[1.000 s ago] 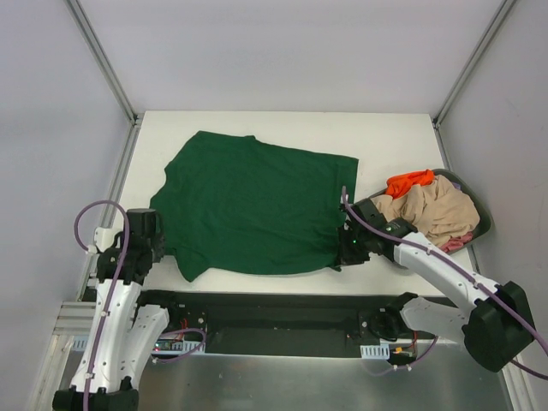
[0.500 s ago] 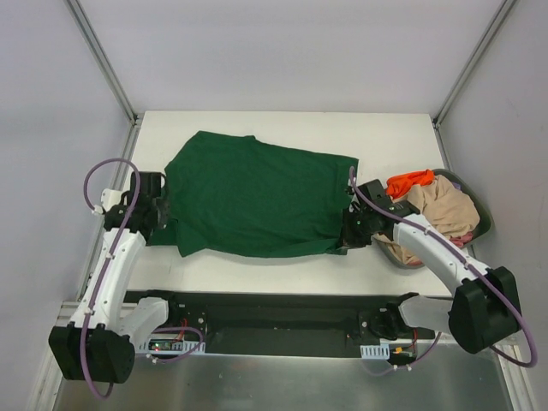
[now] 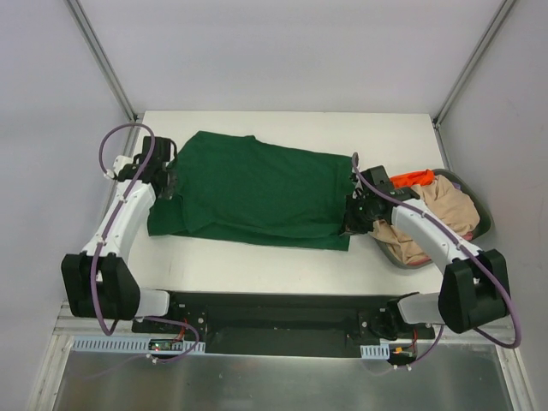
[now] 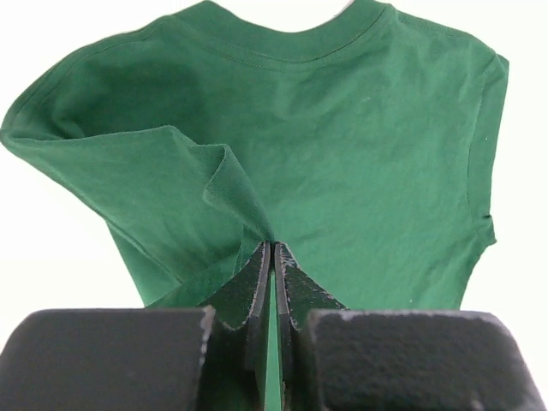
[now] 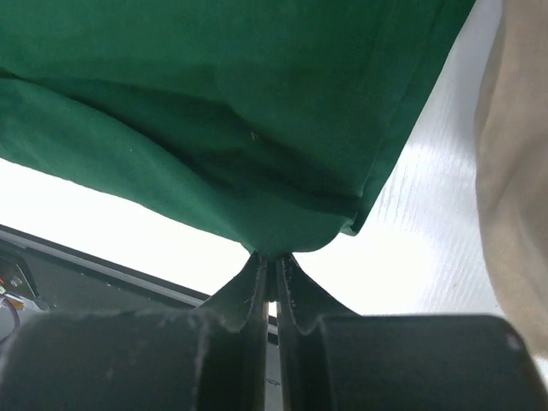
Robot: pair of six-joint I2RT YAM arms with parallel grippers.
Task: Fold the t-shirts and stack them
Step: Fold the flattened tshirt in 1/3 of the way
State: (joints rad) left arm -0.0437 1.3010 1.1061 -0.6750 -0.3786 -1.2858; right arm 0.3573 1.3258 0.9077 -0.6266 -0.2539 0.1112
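Where the dark green t-shirt [image 3: 257,184] lies spread over the middle of the white table [image 3: 385,128], the left gripper [image 4: 272,250] is clamped on a raised fold of it near the table's left edge, the matte knit puckering into soft ridges. The right gripper [image 5: 272,257] is likewise closed on the shirt's near right corner, cloth sagging doubled. Beyond, at the right edge, a dark round basket [image 3: 481,218] holds crumpled beige [image 3: 437,210], orange [image 3: 409,180] and pink [image 3: 458,242] shirts, partly behind the right arm.
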